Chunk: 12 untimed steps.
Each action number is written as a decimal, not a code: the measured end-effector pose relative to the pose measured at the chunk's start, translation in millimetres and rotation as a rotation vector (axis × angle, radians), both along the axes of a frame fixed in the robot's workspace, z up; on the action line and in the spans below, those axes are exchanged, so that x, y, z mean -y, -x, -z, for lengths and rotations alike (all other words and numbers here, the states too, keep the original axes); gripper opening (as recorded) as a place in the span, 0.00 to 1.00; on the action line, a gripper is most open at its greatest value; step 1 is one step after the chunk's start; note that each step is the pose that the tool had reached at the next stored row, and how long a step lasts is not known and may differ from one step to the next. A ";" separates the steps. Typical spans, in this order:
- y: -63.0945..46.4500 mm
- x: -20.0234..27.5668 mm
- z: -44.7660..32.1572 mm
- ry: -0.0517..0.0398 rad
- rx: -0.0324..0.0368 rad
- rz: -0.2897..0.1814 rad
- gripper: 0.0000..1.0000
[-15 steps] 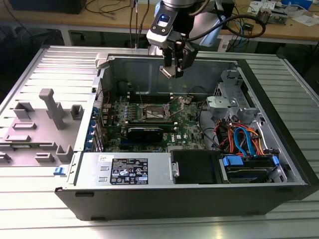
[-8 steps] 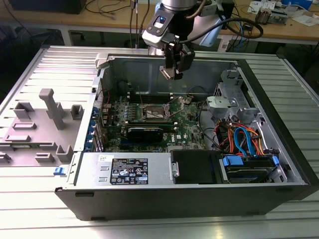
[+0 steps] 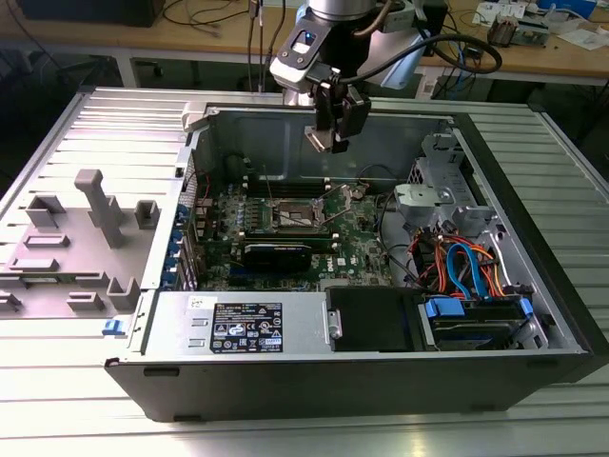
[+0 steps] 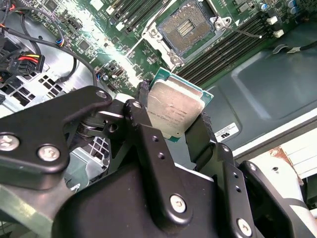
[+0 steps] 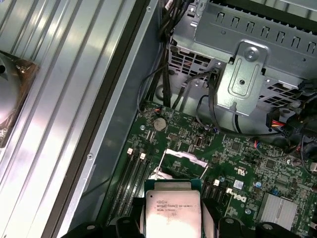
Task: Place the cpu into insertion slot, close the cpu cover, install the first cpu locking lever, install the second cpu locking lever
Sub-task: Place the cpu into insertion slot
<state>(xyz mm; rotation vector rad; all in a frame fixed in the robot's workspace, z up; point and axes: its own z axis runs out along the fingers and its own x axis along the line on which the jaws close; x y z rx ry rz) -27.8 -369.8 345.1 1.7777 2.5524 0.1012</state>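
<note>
Your jaws are clamped on the cpu point(image 4: 174, 111), held above the motherboard point(image 3: 357, 243), well apart from the insertion slot point(image 4: 185, 26).

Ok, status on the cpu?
Gripper shut on cpu, above motherboard. Insertion slot bare, cpu cover raised. Nothing seen blocking the slot.

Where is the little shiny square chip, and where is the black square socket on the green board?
Small flat square silver chip point(image 4: 176, 111): second wrist view, middle of its metal top.
Square black socket on the green board point(image 4: 186, 27): second wrist view, its middle.
</note>
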 end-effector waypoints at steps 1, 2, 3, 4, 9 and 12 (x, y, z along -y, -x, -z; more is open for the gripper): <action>0.0 0.0 0.0 0.0000 0.0000 0.000 0.54; 0.0 0.0 0.0 0.0000 0.0000 0.000 0.54; 0.0 0.0 0.0 -0.0001 0.0000 0.000 0.54; 0.0 0.1 0.1 0.0000 0.0000 0.000 0.54; 0.0 1.8 1.3 0.0004 -0.0001 0.001 0.54; 0.0 1.8 2.5 0.0028 -0.0001 0.026 0.54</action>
